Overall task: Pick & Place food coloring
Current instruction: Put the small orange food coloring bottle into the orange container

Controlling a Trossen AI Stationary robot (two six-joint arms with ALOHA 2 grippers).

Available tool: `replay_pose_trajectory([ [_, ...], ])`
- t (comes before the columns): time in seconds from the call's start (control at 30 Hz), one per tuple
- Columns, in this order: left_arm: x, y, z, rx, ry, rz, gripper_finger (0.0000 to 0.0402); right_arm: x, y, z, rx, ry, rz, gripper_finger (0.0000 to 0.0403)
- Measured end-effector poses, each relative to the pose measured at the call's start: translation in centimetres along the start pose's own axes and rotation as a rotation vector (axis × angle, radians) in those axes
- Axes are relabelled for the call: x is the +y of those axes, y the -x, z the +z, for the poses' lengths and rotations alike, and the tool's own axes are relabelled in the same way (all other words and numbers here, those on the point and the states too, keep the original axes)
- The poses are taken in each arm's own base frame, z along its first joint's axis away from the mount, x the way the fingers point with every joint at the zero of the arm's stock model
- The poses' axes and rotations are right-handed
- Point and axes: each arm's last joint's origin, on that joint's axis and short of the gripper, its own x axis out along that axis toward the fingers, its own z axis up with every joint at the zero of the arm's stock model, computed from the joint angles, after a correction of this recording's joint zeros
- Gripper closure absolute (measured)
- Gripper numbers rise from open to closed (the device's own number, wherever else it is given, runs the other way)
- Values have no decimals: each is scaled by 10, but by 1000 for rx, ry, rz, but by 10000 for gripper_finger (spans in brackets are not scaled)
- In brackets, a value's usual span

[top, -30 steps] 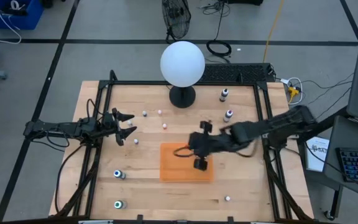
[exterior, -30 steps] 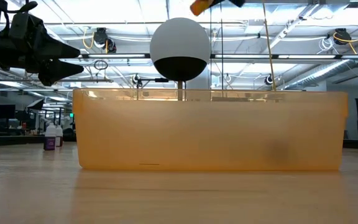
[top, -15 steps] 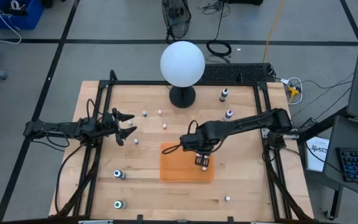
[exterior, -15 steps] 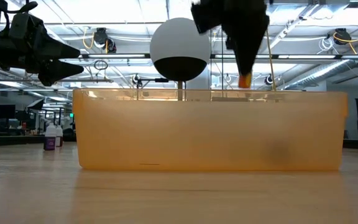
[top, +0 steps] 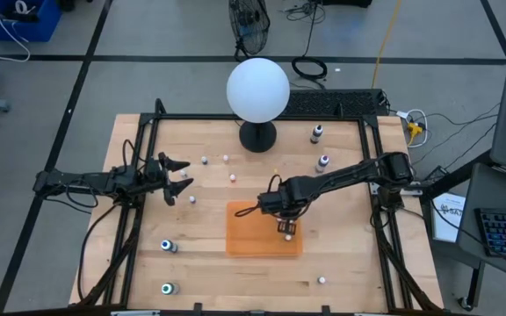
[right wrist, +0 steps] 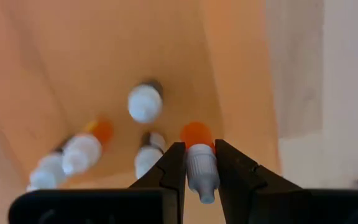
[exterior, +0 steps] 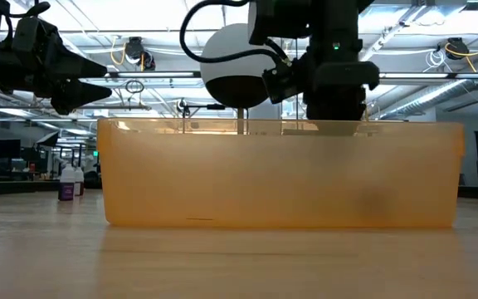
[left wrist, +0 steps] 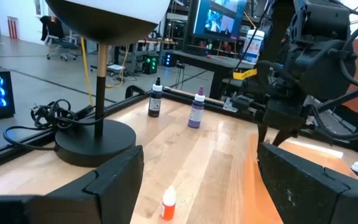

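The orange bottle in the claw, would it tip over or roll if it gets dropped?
Probably both. The orange bottle looks tall, narrow and round, so it may tip, then roll. The right gripper pinches only its white cap, so it could swing. The bin should stop it.

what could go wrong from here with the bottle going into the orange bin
The right tool pinches an orange food coloring bottle only at its white cap, so it might slip or swing before release. Several bottles already lie in the orange bin just below; the new one could land on them and tip or bounce. In the high view the tool hangs near the bin's right wall, so a drop could clip it.
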Motion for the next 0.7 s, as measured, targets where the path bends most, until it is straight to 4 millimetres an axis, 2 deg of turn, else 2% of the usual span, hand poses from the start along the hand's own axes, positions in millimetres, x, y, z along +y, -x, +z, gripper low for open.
replay_pose_trajectory([
  [0.37, 0, 0, 0, 0, 0, 0, 91, -5, -17, -5, 5, 1, 17, 352],
  [0.6, 0, 0, 0, 0, 0, 0, 91, -5, -20, -5, -1, -11, 23, 351],
  [0.7, 0, 0, 0, 0, 0, 0, 91, -4, -20, -4, -12, -35, 27, 324],
])
